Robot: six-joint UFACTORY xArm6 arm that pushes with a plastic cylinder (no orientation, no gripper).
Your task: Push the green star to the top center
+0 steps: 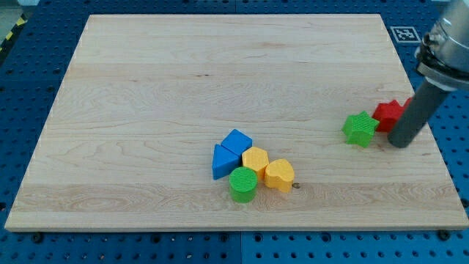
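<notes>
Green star point(359, 128) touches red block point(388, 112); our bare gripperless tip point(401, 144), just right, risks shoving both or pushing leftward, not upward.

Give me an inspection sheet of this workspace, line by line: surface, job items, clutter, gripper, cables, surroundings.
Surface: wooden board, flat and pale.
Job's things: green star at the view's right, touching the red block.
Clutter: blue blocks, two yellow blocks and a green cylinder, bunched at the view's bottom centre.
Grippers: none; my tip sits right of the green star, just below the red block.
Cables: nothing seen.
Surroundings: blue perforated base; a printed marker at the view's top right.
</notes>
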